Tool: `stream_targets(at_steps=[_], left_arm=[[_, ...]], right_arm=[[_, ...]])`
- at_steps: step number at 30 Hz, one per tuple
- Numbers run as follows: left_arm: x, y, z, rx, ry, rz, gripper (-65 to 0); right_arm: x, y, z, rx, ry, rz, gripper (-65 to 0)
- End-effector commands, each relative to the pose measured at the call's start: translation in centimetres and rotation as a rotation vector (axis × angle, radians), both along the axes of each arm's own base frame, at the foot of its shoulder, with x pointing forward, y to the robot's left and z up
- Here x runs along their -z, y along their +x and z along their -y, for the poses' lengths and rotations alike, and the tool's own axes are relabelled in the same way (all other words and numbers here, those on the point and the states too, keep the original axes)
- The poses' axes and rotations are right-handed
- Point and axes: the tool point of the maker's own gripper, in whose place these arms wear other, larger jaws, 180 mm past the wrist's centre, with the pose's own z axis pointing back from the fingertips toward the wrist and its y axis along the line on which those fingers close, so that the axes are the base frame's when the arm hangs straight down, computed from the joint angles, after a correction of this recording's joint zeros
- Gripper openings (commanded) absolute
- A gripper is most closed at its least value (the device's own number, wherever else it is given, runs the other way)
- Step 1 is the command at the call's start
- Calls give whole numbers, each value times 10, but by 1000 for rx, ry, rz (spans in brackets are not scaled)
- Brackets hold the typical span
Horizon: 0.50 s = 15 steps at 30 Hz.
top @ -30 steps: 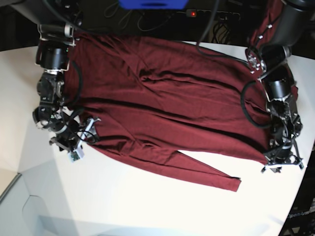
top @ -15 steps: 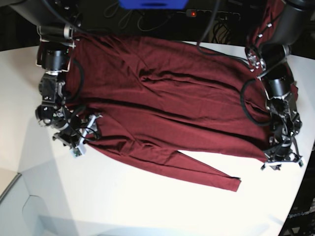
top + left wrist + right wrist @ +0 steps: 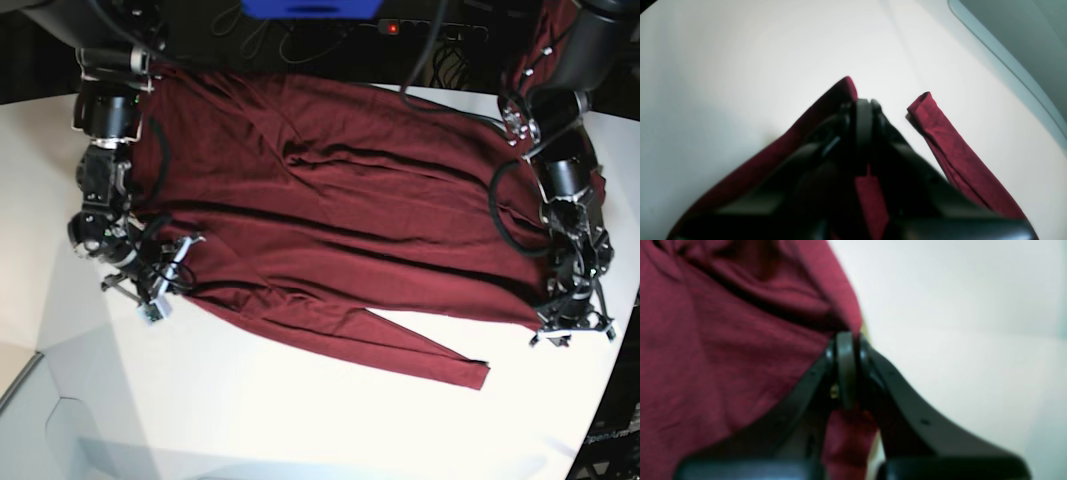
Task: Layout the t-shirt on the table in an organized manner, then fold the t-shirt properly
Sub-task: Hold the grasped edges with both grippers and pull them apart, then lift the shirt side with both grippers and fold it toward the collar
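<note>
The right gripper [image 3: 846,340] has snapped closed on the t-shirt [image 3: 340,210]; the left gripper [image 3: 863,106] stays clamped on it.

T-shirt [image 3: 340,230] plain dark red/maroon, no print, darker shadow lines in the creases. Table [image 3: 300,420] smooth white, pale grey-green edge band in left wrist view. Both grippers black: left gripper [image 3: 863,110], right gripper [image 3: 845,350]. Blue object [image 3: 312,8] at top edge, black cables [image 3: 430,60] behind.

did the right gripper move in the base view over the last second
Yes, though barely. The right gripper stayed by the t-shirt edge near the table corner; mainly its jaws closed on the fabric.
</note>
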Motion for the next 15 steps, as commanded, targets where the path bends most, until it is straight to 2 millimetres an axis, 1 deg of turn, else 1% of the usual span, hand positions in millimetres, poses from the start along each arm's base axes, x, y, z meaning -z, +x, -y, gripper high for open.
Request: stream_targets(at_steps=[1,4,7,9,11,13,15], left_arm=[[-31,13,-11,-14,27,80,-649],[-32,13,-11,-13,26,82,-649],[-33,13,-11,-26,-16,105,-649],[-26,7,-11,-37,-53,109,-649],[-21,2,-13,-47,-82,112,-649],[-23,-2,-23,-64,-88,120,-649],[-18,-8,-26,-74,-105,118,-649]], right_arm=[[-35,18,2,3,13,111,-650],[-55,13,1,-9,-19,175,-650],[-70,8,-7,-14,-21,222,-650],[-74,3,-9,-18,-27,239,-650],[-75,-7,-13,-23,-30,246,-650],[-77,-15,-16,-27,-35,254,-650],[-77,-22,-17,-29,-41,256,-650]])
